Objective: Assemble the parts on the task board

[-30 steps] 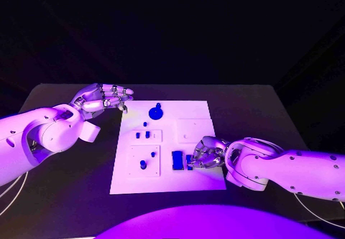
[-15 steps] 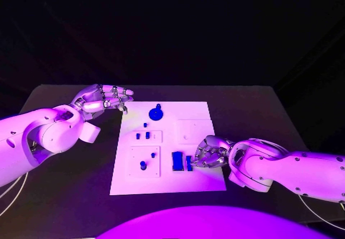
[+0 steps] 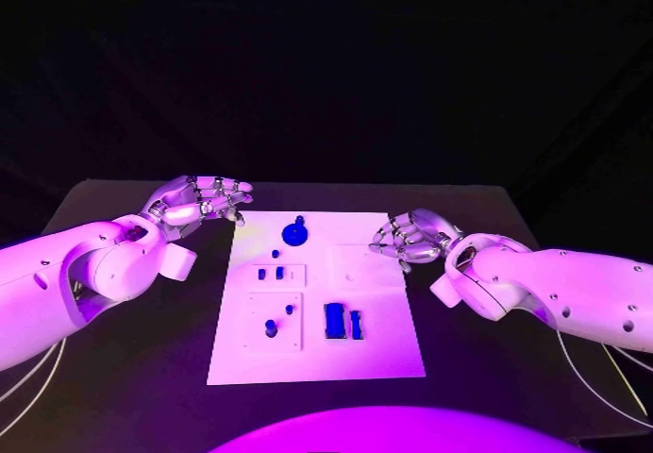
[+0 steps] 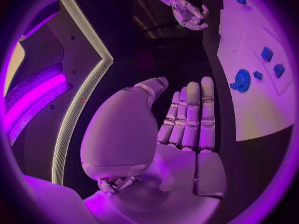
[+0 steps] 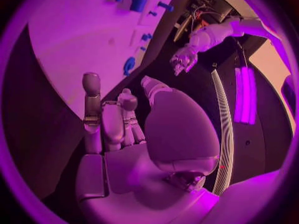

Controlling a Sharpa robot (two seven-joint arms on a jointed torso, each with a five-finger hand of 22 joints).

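The counter (image 3: 123, 368) carries the task board (image 3: 381, 354). The left hand (image 3: 202, 200) hovers off its far corner, the right hand (image 3: 412, 236) over its edge, the left's fingers extended and the right's partly curled, both holding nothing. The blue parts (image 3: 333, 321) lie between them, untouched.

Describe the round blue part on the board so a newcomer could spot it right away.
Start at the white task board in the middle of the black table. Look to its far end, between the two arms: the round blue part lies there. It alone is disc-shaped with a small tab; the others are small blocks and pegs.
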